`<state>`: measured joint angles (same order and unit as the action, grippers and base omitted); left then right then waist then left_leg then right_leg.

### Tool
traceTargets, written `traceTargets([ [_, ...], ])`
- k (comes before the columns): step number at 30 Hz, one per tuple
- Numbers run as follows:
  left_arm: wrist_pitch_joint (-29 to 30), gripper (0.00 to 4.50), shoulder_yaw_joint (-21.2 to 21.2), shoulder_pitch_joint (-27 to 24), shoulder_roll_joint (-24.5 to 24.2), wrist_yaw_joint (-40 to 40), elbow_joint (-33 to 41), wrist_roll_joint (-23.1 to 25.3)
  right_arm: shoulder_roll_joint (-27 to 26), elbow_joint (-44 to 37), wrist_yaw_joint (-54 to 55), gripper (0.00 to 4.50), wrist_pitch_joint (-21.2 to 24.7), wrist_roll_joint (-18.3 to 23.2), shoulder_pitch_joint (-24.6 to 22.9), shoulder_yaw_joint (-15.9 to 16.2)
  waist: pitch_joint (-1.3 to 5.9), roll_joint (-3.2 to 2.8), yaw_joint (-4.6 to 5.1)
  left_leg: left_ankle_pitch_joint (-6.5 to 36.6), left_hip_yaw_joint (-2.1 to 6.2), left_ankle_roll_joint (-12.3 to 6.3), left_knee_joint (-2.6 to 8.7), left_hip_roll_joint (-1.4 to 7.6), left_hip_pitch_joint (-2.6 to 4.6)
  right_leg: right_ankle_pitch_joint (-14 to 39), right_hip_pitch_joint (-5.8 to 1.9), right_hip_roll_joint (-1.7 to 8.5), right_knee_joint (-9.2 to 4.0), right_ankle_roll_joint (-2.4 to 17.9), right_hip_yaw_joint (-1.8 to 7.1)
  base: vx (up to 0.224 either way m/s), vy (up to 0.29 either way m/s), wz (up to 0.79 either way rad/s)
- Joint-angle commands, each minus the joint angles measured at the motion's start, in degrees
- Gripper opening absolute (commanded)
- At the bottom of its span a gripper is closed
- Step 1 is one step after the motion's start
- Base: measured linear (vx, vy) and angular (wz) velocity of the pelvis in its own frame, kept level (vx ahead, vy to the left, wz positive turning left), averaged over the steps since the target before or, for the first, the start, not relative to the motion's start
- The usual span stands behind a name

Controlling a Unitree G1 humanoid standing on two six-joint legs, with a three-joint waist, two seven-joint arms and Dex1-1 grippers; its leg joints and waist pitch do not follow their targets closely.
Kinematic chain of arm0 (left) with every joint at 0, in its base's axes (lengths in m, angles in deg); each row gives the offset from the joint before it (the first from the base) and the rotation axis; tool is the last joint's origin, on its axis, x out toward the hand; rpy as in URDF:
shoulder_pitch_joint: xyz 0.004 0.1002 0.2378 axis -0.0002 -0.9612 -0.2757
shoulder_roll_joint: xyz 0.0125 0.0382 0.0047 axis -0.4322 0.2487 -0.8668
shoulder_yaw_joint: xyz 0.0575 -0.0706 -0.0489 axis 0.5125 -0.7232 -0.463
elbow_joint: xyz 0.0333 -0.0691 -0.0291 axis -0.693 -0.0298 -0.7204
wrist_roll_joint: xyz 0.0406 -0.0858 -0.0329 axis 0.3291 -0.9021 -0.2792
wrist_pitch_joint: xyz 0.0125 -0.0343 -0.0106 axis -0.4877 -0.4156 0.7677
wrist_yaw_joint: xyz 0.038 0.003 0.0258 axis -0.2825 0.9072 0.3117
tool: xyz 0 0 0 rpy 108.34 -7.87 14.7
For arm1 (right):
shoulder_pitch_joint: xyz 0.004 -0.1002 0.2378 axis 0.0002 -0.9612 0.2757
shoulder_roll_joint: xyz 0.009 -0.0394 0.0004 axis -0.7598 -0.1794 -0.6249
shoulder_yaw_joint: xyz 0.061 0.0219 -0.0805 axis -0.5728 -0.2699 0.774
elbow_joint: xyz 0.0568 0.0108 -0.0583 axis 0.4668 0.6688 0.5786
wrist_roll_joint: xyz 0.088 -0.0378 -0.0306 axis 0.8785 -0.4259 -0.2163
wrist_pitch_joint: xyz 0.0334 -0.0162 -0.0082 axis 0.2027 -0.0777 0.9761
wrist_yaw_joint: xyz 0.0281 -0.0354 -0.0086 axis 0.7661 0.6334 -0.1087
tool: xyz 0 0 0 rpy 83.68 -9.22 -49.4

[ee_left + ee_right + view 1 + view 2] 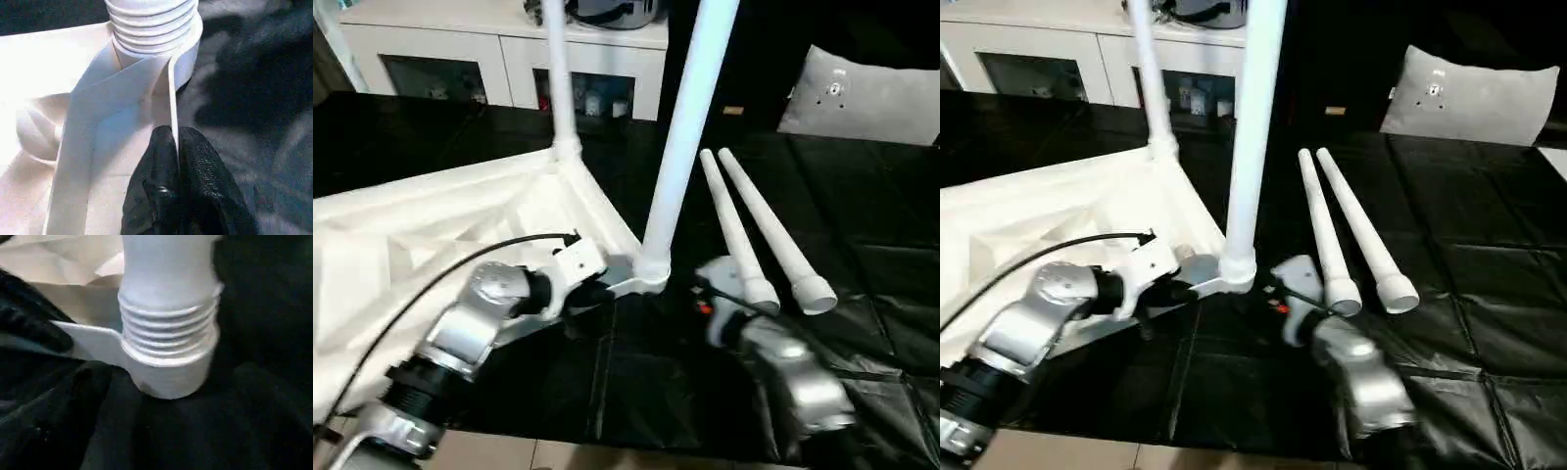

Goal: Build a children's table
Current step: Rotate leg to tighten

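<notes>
Even indoor light, tabletop [431, 225] glaring white — black cloth [636, 382] murky, wrist close-ups soft, blurred.

a home-like room is showing: a white sideboard [499, 49] with glass doors is standing behind, a grey cushion [1474, 96] lying nearby.

Left gripper [176, 161] pinched shut on the tabletop [431, 235] rim beside its corner socket, right forearm [793, 377] reached toward that socket.

Silver jointed forearms [470, 328], white wrist housing, looping black cable [431, 279], textured black rubbery jaws.
</notes>
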<state>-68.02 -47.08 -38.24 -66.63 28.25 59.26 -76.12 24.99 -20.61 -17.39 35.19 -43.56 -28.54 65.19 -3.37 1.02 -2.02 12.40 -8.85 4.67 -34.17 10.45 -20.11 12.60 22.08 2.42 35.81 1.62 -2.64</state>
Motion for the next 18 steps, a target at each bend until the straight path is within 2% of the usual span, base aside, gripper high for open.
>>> traceTargets([
  [1, -4.0, 0.00, 2.7, 1.2, -1.5, 4.2, -0.5, 0.9, 1.8, -3.2, -3.8, 4.43, 0.8, 0.7, 0.3, 0.4, 3.34, -0.84, -0.14, 6.3, 0.47, -2.52, 4.07, 2.49, -0.12, 3.2, -3.22, 5.07, -4.48, 11.9, 3.23, 0.000, 0.000, 0.00],
  [5, -9.6, 0.00, 4.7, 1.8, -4.8, 10.8, -2.8, 1.1, 7.1, -6.1, -11.0, 4.43, 2.2, 2.0, 1.1, 1.9, 3.31, -0.92, -0.37, 6.1, 0.46, -2.88, 4.08, 2.64, -0.05, 3.9, -3.15, 5.22, -4.44, 12.3, 3.26, 0.000, 0.000, 0.00],
  [7, -10.4, 0.00, 5.0, 2.0, -5.3, 12.0, -3.3, 1.1, 8.1, -6.2, -12.5, 4.43, 2.4, 2.0, 1.5, 2.4, 3.37, -0.92, -0.32, 5.8, 0.40, -2.71, 4.01, 2.70, -0.02, 2.9, -3.17, 5.20, -4.25, 12.8, 3.23, 0.000, 0.000, 0.00],
  [10, -12.7, 0.00, 5.9, 2.5, -6.6, 16.6, -3.8, 0.2, 10.6, -5.7, -17.2, 4.43, 1.3, 0.8, 3.0, 5.0, 3.45, -0.91, -0.42, 5.2, 0.32, -2.73, 3.91, 2.76, 0.05, 1.9, -3.14, 5.34, -4.06, 13.6, 3.28, 0.000, 0.000, 0.00],
  [13, -14.0, 0.00, 6.6, 2.6, -7.2, 19.1, -3.6, -0.2, 11.0, -5.4, -19.4, 4.43, 1.4, 1.1, 4.1, 5.7, 3.51, -0.85, -0.60, 4.6, 0.32, -2.99, 3.85, 2.76, 0.02, 0.7, -3.22, 5.34, -3.88, 14.1, 3.20, 0.000, 0.000, 0.00],
  [14, -14.5, 0.00, 7.0, 2.6, -7.4, 20.0, -3.4, -0.4, 10.9, -5.1, -20.1, 4.43, 1.5, 1.3, 4.5, 5.8, 3.55, -0.21, -0.57, 4.4, 0.27, -3.12, 3.89, 2.80, 0.00, 0.7, -3.29, 5.34, -3.89, 14.1, 3.16, 0.000, 0.000, 0.00],
  [15, -15.3, 0.00, 7.4, 2.6, -7.6, 21.0, -3.2, -0.5, 10.8, -4.9, -20.9, 4.43, 1.9, 1.8, 5.0, 6.1, 3.48, -0.58, -0.70, 4.3, 0.28, -3.19, 3.87, 2.83, 0.10, 1.1, -3.11, 5.38, -3.82, 14.2, 3.16, 0.000, 0.000, 0.00],
  [16, -15.9, 0.00, 7.6, 2.6, -7.8, 21.7, -3.2, -0.5, 10.7, -4.6, -21.6, 4.43, 2.2, 2.2, 5.4, 6.3, 3.51, -0.56, -0.76, 4.3, 0.26, -3.22, 3.85, 2.83, 0.10, 1.3, -3.19, 5.43, -3.84, 14.2, 3.19, 0.000, 0.000, 0.00],
  [17, -16.2, 0.00, 7.8, 2.5, -7.8, 22.1, -3.1, -0.4, 10.6, -4.2, -22.0, 4.18, 2.2, 2.3, 5.7, 6.5, 3.47, -0.35, -0.89, 4.2, 0.25, -3.27, 3.88, 2.90, 0.12, 1.5, -3.13, 5.44, -3.75, 14.2, 3.19, 0.000, 0.000, 0.00],
  [18, -16.5, 0.00, 7.9, 2.4, -7.7, 22.5, -3.0, -0.4, 10.4, -3.6, -22.6, 4.10, 2.4, 2.6, 6.2, 6.9, 3.50, -0.46, -0.99, 4.2, 0.20, -3.12, 3.86, 2.90, 0.18, 1.8, -3.10, 5.46, -3.79, 14.1, 3.19, 0.000, 0.000, 0.00],
])
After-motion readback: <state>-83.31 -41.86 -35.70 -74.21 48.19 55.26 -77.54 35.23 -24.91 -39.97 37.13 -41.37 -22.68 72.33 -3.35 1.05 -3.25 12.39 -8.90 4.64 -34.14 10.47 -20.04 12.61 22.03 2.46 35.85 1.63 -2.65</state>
